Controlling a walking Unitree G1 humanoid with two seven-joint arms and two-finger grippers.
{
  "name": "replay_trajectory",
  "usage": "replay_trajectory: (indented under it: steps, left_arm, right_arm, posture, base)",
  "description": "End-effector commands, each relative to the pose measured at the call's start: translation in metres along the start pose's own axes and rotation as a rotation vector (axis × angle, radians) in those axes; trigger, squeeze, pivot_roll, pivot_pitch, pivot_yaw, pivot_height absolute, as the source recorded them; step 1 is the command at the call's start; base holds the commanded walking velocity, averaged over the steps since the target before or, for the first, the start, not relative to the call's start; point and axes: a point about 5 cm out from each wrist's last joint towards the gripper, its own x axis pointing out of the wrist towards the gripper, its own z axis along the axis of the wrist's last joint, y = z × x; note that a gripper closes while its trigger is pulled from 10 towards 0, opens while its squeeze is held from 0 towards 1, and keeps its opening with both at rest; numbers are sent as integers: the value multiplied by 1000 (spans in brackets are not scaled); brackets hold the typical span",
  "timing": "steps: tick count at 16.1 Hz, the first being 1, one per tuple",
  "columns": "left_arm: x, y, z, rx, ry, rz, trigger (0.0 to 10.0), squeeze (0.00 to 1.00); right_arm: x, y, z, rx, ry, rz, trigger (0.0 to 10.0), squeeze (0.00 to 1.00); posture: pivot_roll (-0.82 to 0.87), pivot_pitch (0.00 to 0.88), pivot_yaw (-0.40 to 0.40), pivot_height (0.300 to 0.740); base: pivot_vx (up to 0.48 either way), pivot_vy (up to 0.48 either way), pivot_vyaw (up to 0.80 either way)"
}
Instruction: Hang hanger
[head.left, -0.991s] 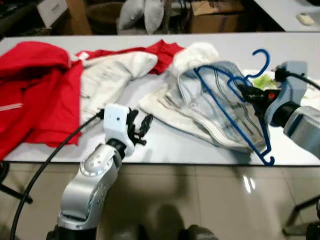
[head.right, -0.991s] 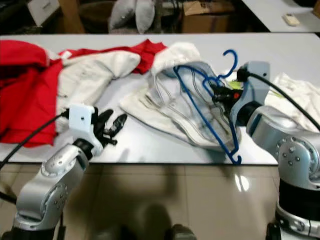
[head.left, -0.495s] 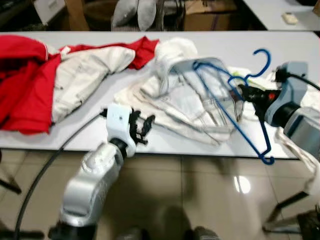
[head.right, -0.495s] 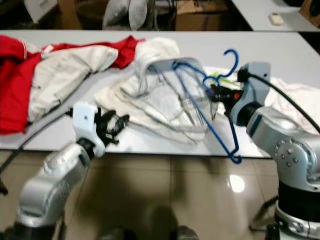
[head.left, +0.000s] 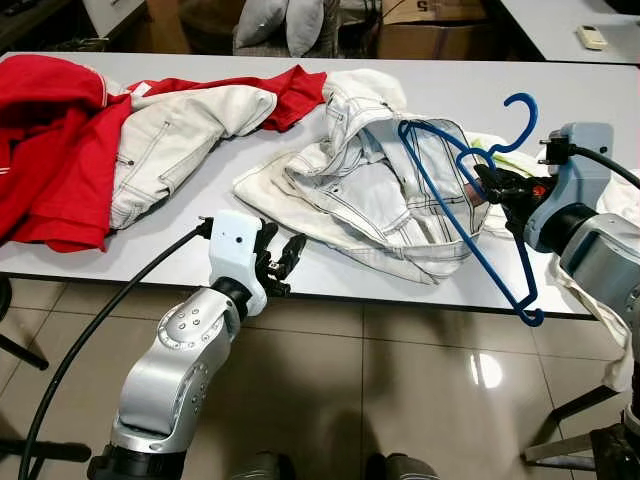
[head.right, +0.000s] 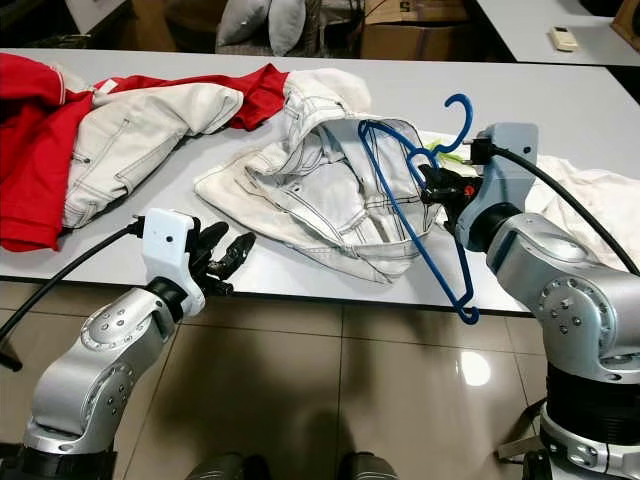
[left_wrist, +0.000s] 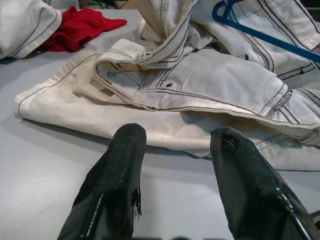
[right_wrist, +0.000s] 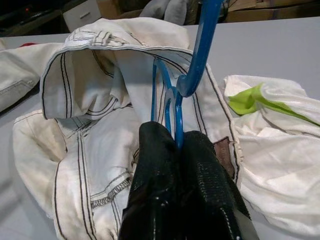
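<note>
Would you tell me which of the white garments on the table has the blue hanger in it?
The white jeans mid-table, threaded by the blue hanger the right gripper pinches; the white garment beside the red clothing has none.

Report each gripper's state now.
Left gripper: open, empty, near the white jeans.
Right gripper: shut on the blue plastic hanger.

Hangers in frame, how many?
1. A blue hanger clamped in the right claw over the table's right side, threaded into the white jeans. More could be buried under the clothes.
</note>
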Motion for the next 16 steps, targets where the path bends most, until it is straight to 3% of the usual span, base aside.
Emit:
replay_trajectory:
  steps: [1, 5, 7, 10, 16]
  left_arm:
    - [1, 0, -1, 5, 8, -14, 10000, 0]
    - [-1, -2, -1, -14, 1, -19, 10000, 0]
    - [-5, 2, -5, -26, 5, 1, 10000, 0]
    - [-6, 6, -5, -26, 2, 7, 10000, 0]
    - [-9, 5, -3, -30, -9, -9, 10000, 0]
  right_arm:
    - [1, 0, 1, -6, -14, -7, 10000, 0]
    - [-2, -4, 12, -12, -89, -10, 10000, 0]
    - [-7, -2, 29, 26, -226, 1, 10000, 0]
    - [-14, 3, 39, 17, -317, 22, 10000, 0]
    - [-26, 16, 52, -3, -446, 165, 10000, 0]
  posture:
    - [-182, 78, 64, 740]
    - [-181, 77, 58, 740]
    - [-184, 76, 71, 740]
    - [-184, 80, 80, 740]
    - [-181, 85, 85, 740]
  base:
    - [0, 0, 0]
    - [0, 0, 0]
    - [0, 0, 0]
    - [0, 0, 0]
    - [0, 0, 0]
